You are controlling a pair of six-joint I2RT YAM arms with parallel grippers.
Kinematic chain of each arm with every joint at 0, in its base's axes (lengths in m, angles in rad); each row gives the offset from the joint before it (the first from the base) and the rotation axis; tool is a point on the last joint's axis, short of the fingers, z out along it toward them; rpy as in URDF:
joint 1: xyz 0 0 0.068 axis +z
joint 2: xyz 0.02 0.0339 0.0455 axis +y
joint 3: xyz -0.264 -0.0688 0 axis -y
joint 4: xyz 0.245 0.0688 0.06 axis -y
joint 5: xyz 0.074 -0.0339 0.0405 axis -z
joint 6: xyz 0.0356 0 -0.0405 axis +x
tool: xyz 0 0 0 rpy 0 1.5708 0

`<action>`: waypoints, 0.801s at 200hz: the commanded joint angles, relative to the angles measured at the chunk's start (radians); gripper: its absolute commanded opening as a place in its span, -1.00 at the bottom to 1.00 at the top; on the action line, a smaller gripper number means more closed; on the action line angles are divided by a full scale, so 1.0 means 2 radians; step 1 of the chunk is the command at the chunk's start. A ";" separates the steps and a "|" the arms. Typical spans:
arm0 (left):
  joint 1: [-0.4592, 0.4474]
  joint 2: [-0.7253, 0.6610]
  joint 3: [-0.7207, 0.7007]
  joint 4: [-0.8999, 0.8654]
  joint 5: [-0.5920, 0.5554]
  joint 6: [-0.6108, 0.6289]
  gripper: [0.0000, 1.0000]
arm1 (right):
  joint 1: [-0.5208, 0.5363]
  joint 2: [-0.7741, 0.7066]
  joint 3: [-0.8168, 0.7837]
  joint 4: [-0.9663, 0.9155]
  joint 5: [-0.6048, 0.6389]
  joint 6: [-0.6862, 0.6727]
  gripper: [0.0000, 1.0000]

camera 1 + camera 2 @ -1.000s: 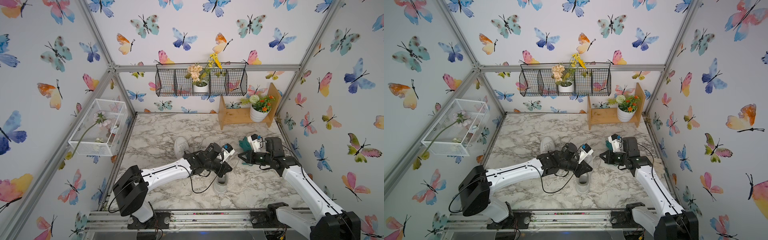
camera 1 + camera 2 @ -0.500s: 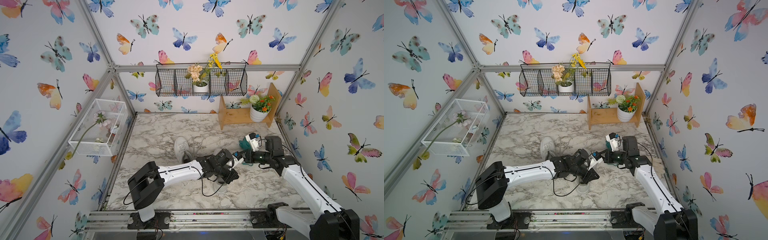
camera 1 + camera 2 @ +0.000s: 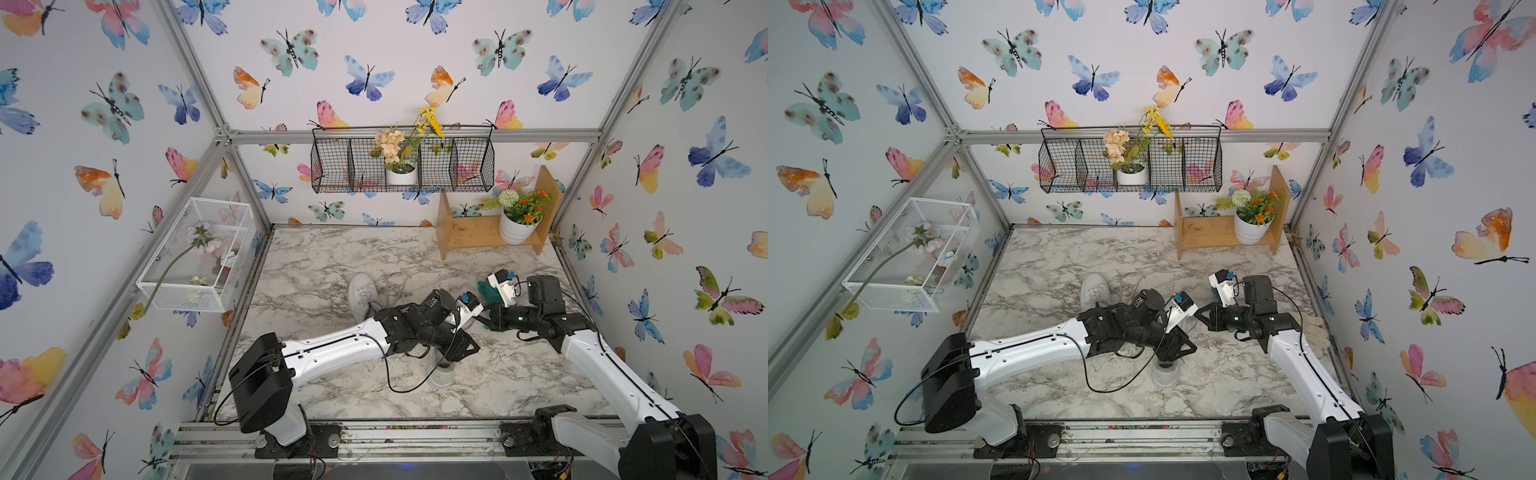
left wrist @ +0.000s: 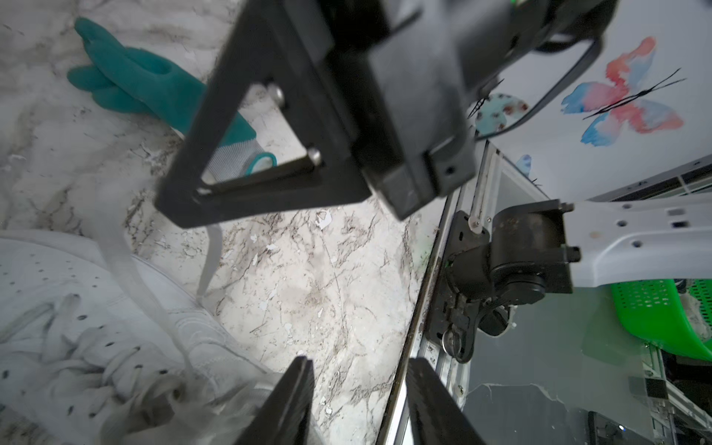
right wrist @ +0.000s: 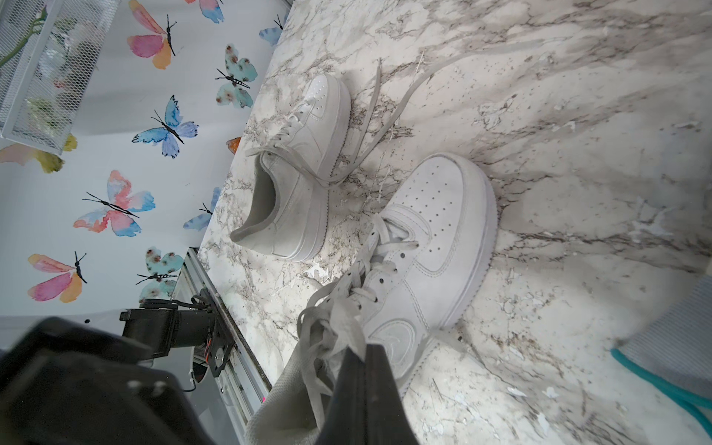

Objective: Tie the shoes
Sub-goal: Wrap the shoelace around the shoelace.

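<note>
Two white shoes stand on the marble table. The far shoe [image 3: 363,291] [image 5: 304,165] lies untied, its laces trailing loose. The near shoe [image 5: 431,239] [image 4: 77,289] is mostly hidden under my left arm in both top views; only its heel [image 3: 441,376] shows. My right gripper [image 5: 364,348] [image 3: 480,320] is shut on a lace [image 5: 346,327] bunched above the near shoe's tongue. My left gripper [image 4: 360,364] [image 3: 465,349] hovers beside that shoe's laces, open, with bare marble between its fingers.
A teal glove [image 4: 154,84] [image 3: 488,291] lies just behind the two grippers. A beige glove [image 3: 1312,332] sits by the right wall. A wooden shelf [image 3: 465,241] with a flower pot [image 3: 517,230] stands at the back right. A white wire basket [image 3: 195,257] hangs left.
My left gripper's jaws have parted from shut to open. The right gripper stays shut on the lace, having shifted slightly toward the left gripper.
</note>
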 commanded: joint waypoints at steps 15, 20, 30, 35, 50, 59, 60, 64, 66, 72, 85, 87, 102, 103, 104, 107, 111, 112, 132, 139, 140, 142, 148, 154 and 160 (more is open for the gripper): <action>0.059 -0.050 -0.019 -0.036 -0.018 -0.049 -0.30 | -0.002 -0.003 -0.007 0.010 -0.026 -0.013 -0.96; 0.072 -0.050 -0.022 -0.043 -0.014 -0.056 -0.34 | -0.002 -0.003 -0.007 0.011 -0.028 -0.013 -0.96; 0.094 -0.050 -0.028 -0.051 -0.004 -0.067 -0.39 | -0.002 -0.005 -0.007 0.012 -0.029 -0.012 -0.96; 0.103 -0.048 -0.031 -0.053 0.002 -0.070 -0.40 | -0.002 -0.005 -0.007 0.012 -0.030 -0.013 -0.96; 0.125 -0.040 -0.042 -0.054 0.018 -0.077 -0.42 | -0.001 -0.006 -0.005 0.012 -0.032 -0.012 -0.96; 0.133 -0.032 -0.042 -0.055 0.032 -0.077 -0.42 | -0.001 -0.006 -0.004 0.012 -0.033 -0.011 -0.96; 0.134 -0.031 -0.042 -0.055 0.034 -0.077 -0.42 | -0.001 -0.006 -0.004 0.012 -0.033 -0.011 -0.96; 0.136 -0.027 -0.042 -0.053 0.039 -0.078 -0.42 | -0.002 -0.006 -0.004 0.012 -0.033 -0.011 -0.96; 0.136 -0.025 -0.043 -0.053 0.042 -0.078 -0.42 | -0.002 -0.006 -0.004 0.012 -0.033 -0.011 -0.96; 0.137 -0.018 -0.041 -0.050 0.048 -0.077 -0.41 | -0.002 -0.006 -0.003 0.012 -0.033 -0.010 -0.96; 0.138 -0.002 -0.035 -0.050 0.061 -0.076 -0.37 | -0.002 -0.006 -0.003 0.012 -0.034 -0.009 -0.96; 0.137 0.000 -0.033 -0.049 0.063 -0.076 -0.36 | -0.001 -0.006 -0.003 0.012 -0.034 -0.009 -0.96; 0.137 0.016 -0.027 -0.043 0.070 -0.076 -0.36 | -0.001 -0.007 -0.003 0.012 -0.034 -0.008 -0.96; 0.137 0.017 -0.027 -0.042 0.079 -0.076 -0.36 | -0.001 -0.006 -0.003 0.012 -0.034 -0.008 -0.96; 0.137 0.018 -0.026 -0.042 0.083 -0.076 -0.36 | -0.001 -0.007 -0.003 0.012 -0.034 -0.008 -0.96; 0.137 0.021 -0.026 -0.041 0.089 -0.077 -0.36 | -0.001 -0.007 -0.003 0.013 -0.033 -0.007 -0.96; 0.137 0.024 -0.024 -0.038 0.093 -0.078 -0.37 | -0.001 -0.007 -0.004 0.012 -0.034 -0.007 -0.96; 0.137 0.025 -0.024 -0.037 0.093 -0.078 -0.37 | -0.001 -0.007 -0.004 0.012 -0.033 -0.007 -0.96; 0.136 0.041 -0.020 -0.034 0.098 -0.080 -0.37 | -0.001 -0.008 -0.004 0.012 -0.033 -0.007 -0.96; 0.136 0.045 -0.018 -0.034 0.098 -0.079 -0.37 | -0.001 -0.009 -0.004 0.012 -0.033 -0.007 -0.96; 0.136 0.046 -0.018 -0.034 0.098 -0.079 -0.37 | -0.001 -0.009 -0.004 0.012 -0.033 -0.007 -0.96; 0.136 0.047 -0.017 -0.034 0.099 -0.080 -0.37 | -0.001 -0.009 -0.004 0.012 -0.032 -0.007 -0.96; 0.136 0.051 -0.016 -0.034 0.100 -0.079 -0.37 | -0.001 -0.009 -0.004 0.012 -0.032 -0.007 -0.96; 0.135 0.054 -0.014 -0.033 0.101 -0.080 -0.37 | -0.001 -0.008 -0.004 0.012 -0.033 -0.007 -0.96; 0.135 0.057 -0.011 -0.033 0.101 -0.079 -0.37 | -0.001 -0.008 -0.004 0.012 -0.034 -0.007 -0.96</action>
